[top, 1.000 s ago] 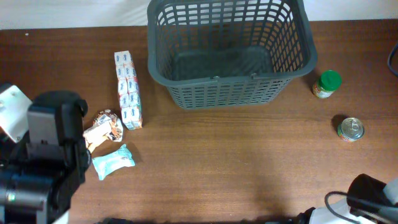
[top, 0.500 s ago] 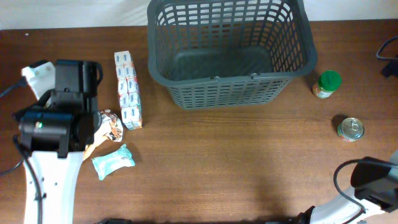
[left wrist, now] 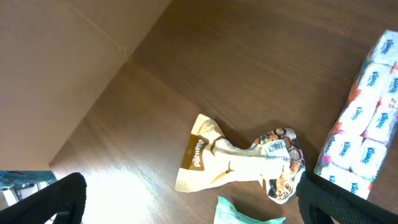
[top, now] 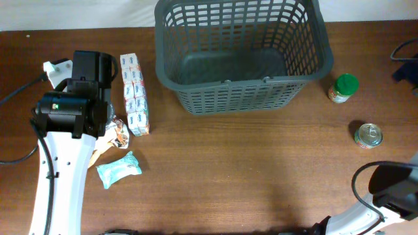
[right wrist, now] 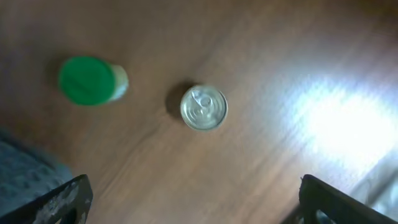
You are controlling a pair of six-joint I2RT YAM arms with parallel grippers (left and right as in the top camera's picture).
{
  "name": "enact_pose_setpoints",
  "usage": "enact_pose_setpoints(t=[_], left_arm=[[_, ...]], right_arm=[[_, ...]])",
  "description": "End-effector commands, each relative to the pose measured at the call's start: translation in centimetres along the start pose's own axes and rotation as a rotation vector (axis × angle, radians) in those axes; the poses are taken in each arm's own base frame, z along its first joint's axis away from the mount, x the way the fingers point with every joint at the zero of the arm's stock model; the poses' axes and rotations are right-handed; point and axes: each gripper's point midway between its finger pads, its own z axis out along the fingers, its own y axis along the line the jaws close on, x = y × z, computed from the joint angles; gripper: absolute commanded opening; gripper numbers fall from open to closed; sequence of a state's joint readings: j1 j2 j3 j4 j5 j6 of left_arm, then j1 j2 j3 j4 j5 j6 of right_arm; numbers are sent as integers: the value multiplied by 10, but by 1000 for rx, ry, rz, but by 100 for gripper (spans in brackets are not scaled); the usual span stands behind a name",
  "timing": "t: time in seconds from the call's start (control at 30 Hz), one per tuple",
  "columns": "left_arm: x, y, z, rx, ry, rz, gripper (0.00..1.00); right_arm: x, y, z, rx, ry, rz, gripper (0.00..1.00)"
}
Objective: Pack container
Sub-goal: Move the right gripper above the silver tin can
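Note:
The container, a large dark grey lattice basket [top: 238,55], stands empty at the back middle of the table. My left gripper [top: 91,68] hovers high at the left, open and empty [left wrist: 193,211]. Below it lie a cream and brown snack bag [left wrist: 242,158], which also shows in the overhead view [top: 110,136], a teal packet [top: 119,169] and a long tissue pack [top: 134,94]. My right gripper [right wrist: 199,205] is open and empty, high above a tin can [right wrist: 204,107] and a green-lidded jar [right wrist: 87,81].
The can [top: 368,135] and the jar [top: 343,88] stand right of the basket. The table's left edge [left wrist: 93,106] is close to the snack bag. The right arm's base [top: 392,189] is at the front right corner.
My left arm has swung from the front left corner toward the back, to a spot beside the tissue pack. The right arm has shifted downward.

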State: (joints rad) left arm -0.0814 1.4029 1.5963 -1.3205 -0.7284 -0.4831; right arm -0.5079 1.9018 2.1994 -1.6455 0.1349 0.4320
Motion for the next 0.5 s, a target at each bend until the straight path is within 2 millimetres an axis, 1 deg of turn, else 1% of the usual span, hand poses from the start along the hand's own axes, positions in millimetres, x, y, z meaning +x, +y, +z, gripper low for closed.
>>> enact_pose_setpoints(t=[0.0, 0.1, 0.23, 0.37, 0.47], left_arm=[[0, 0, 1, 5, 7, -3, 100], [0, 0, 1, 5, 7, -3, 100], [0, 0, 1, 5, 7, -3, 100], [0, 0, 1, 5, 7, -3, 100], [0, 0, 1, 5, 7, -3, 100]], right_arm=[[6, -8, 25, 66, 46, 68, 99], [12, -7, 48, 80, 77, 44, 99], [21, 0, 73, 52, 123, -86, 99], [29, -5, 88, 38, 170, -69, 99], [28, -13, 98, -14, 199, -35, 99]])
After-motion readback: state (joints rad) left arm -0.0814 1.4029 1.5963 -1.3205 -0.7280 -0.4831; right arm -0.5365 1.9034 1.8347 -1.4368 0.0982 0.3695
